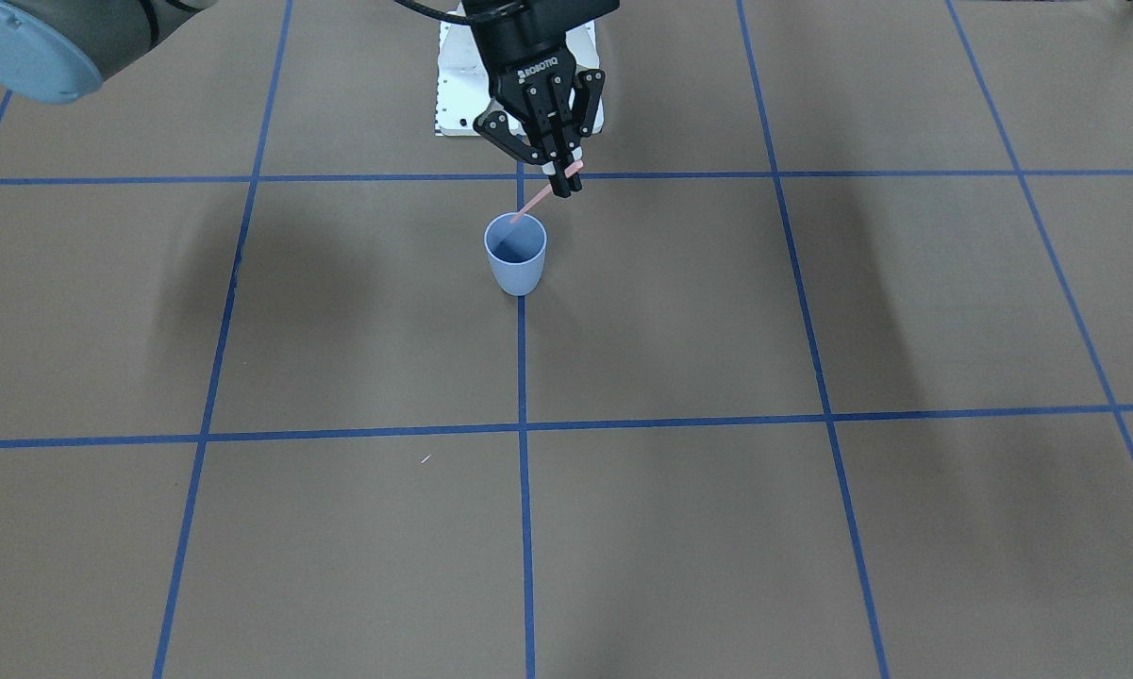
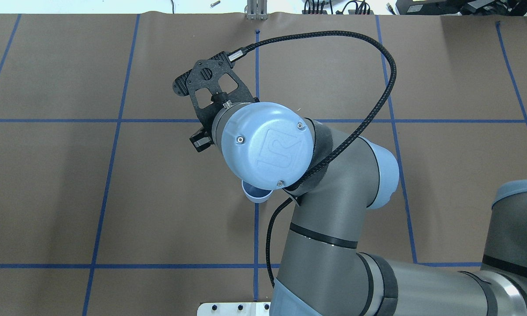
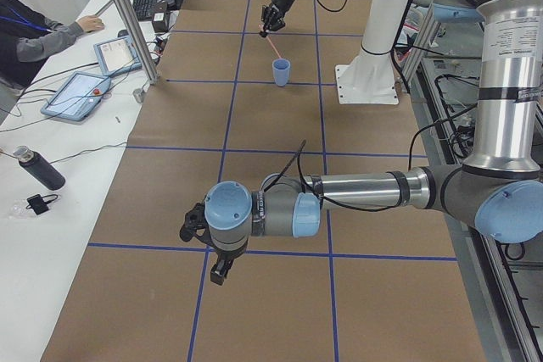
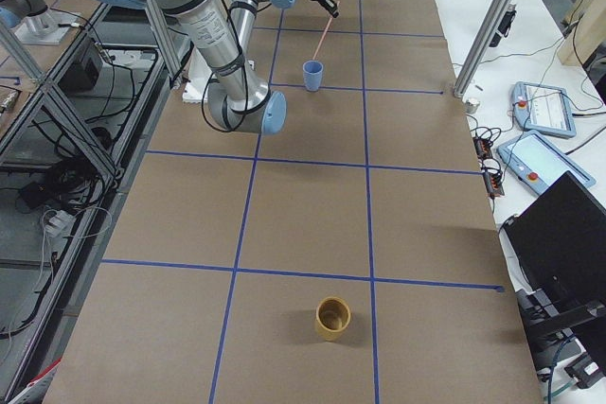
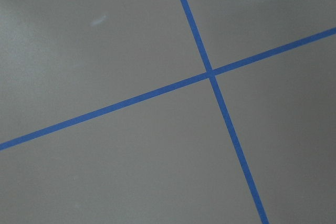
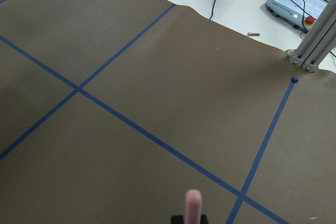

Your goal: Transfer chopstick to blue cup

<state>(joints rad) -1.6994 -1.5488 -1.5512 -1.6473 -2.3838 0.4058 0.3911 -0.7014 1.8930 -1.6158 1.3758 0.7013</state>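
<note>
My right gripper (image 1: pixel 566 181) is shut on the pale pink chopstick (image 1: pixel 538 200) and holds it slanted. The stick's lower end is at the far rim of the blue cup (image 1: pixel 516 259), which stands upright on the brown table. The gripper is above the cup, a little away from the robot's base. The cup's rim peeks out under the right wrist in the overhead view (image 2: pixel 255 195). The stick's rounded top end shows in the right wrist view (image 6: pixel 193 205). My left gripper (image 3: pixel 219 270) hangs low over the table far from the cup; I cannot tell if it is open.
A tan cup (image 4: pixel 332 318) stands upright near the table's other end. The white base plate (image 1: pixel 453 85) lies just behind the blue cup. A metal post (image 3: pixel 127 19), tablets and an operator are along the far table edge.
</note>
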